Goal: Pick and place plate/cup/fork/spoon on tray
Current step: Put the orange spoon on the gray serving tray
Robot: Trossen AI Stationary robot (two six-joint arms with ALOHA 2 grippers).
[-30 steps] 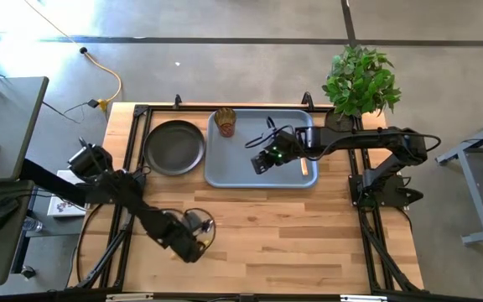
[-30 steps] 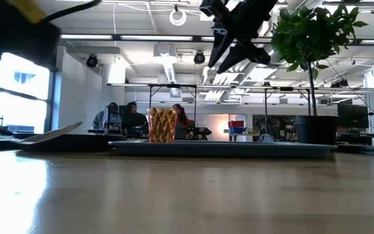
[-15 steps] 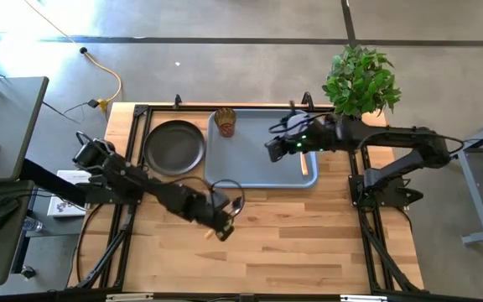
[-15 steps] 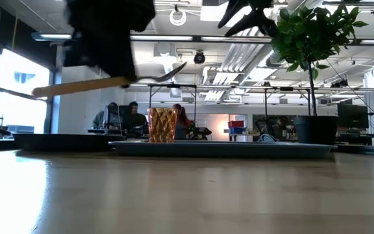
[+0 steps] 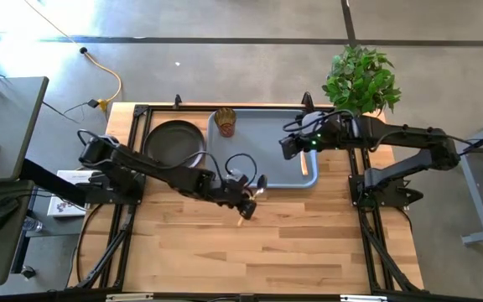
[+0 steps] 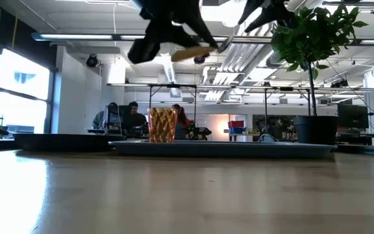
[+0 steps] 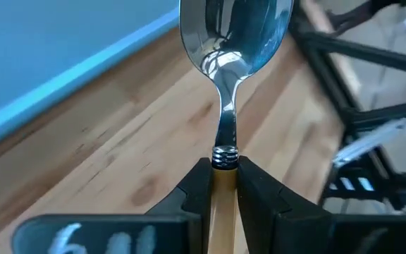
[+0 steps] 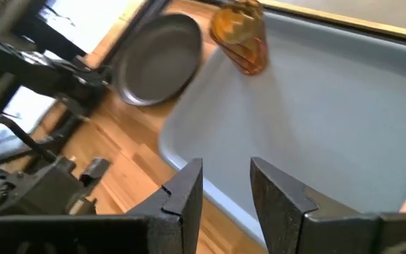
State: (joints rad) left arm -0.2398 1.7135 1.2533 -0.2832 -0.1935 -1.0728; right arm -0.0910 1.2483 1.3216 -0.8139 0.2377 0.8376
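Observation:
My left gripper (image 5: 246, 200) is shut on the spoon (image 7: 233, 42), which has a silver bowl and a tan handle. It hangs above the wood just near of the blue-grey tray (image 5: 258, 168). My right gripper (image 5: 285, 148) is open and empty, high above the tray's right part. It also shows in the right wrist view (image 8: 228, 187). The amber cup (image 5: 225, 122) stands in the tray's far left corner. The fork (image 5: 303, 164) lies by the tray's right rim. The dark plate (image 5: 174, 145) rests on the table left of the tray. My left gripper pinches the spoon's tan handle (image 7: 223, 194) between its two fingers, right below the metal collar at the neck. The spoon lies across the fingers, bowl out on one side and handle end on the other. It is lifted clear of the table and lies about level in the low view (image 6: 193, 52).
A potted plant (image 5: 359, 80) stands at the table's far right corner. Bare wood (image 5: 309, 243) fills the table's near half. People sit at desks in the room beyond (image 6: 125, 117).
My left gripper has risen from the table's near left with the spoon and gone right and toward the far edge, up to the tray's near rim. The spoon is now clear of the table. My right gripper has risen and drawn back toward the table's right edge.

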